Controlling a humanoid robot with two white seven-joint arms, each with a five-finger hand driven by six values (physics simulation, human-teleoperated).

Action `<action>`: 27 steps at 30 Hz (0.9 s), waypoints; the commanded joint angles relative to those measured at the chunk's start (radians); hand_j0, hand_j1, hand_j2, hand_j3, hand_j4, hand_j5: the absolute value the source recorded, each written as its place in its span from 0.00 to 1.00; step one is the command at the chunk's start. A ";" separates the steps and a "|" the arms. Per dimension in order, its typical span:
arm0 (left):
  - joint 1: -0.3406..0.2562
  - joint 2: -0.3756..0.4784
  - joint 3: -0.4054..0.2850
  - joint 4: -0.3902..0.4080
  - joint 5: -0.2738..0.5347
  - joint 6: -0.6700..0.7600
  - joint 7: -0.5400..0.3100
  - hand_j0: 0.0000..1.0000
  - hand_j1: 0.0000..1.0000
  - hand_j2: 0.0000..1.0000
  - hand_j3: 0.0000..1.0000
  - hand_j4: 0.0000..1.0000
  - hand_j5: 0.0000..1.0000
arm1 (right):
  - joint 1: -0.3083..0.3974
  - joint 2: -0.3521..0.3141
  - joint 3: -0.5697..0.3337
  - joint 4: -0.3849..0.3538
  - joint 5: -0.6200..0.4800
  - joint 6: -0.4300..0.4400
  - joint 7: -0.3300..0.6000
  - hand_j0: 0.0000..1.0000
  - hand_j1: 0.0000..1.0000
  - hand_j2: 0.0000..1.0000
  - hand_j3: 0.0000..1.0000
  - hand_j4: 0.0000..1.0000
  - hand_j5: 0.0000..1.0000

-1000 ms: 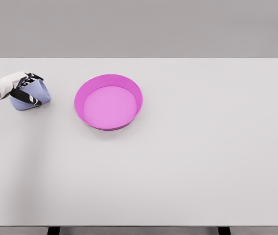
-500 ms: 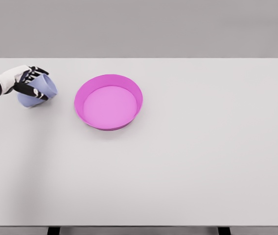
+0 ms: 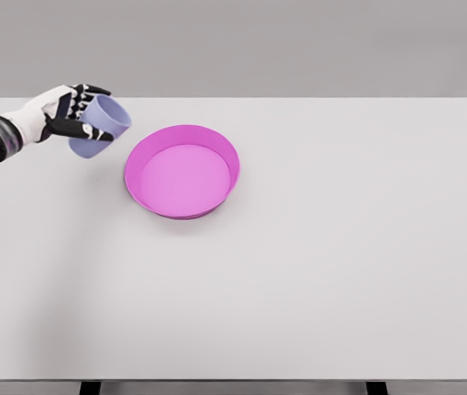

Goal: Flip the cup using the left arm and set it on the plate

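Head view shows a pink plate (image 3: 182, 171) with a raised rim sitting on the white bench (image 3: 316, 263), left of the middle; nothing lies in it. A lavender cup (image 3: 100, 126) is held off the bench, tilted, with its open mouth toward the upper right, just beside the plate's left rim but apart from it. Nothing shows inside the cup. Behind the bench stands a plain grey wall (image 3: 299, 45). The left hand (image 3: 61, 111) comes in from the left edge, its black-tipped fingers (image 3: 92, 90) wrapped around the cup's side, some above it, one below.
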 commanded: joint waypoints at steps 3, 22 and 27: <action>0.002 -0.039 0.037 0.000 0.036 -0.007 0.000 0.68 0.68 0.68 0.68 0.68 0.68 | 0.000 0.000 0.000 0.000 0.000 0.001 0.000 1.00 1.00 1.00 1.00 1.00 1.00; 0.015 -0.203 0.102 0.080 0.206 -0.127 0.000 0.68 0.68 0.68 0.68 0.68 0.68 | -0.002 0.000 0.000 0.000 0.000 0.001 0.000 1.00 1.00 1.00 1.00 1.00 1.00; 0.029 -0.238 0.114 0.142 0.267 -0.170 0.000 0.68 0.68 0.68 0.68 0.68 0.68 | 0.000 0.000 0.000 0.000 -0.002 -0.001 0.000 1.00 1.00 1.00 1.00 1.00 1.00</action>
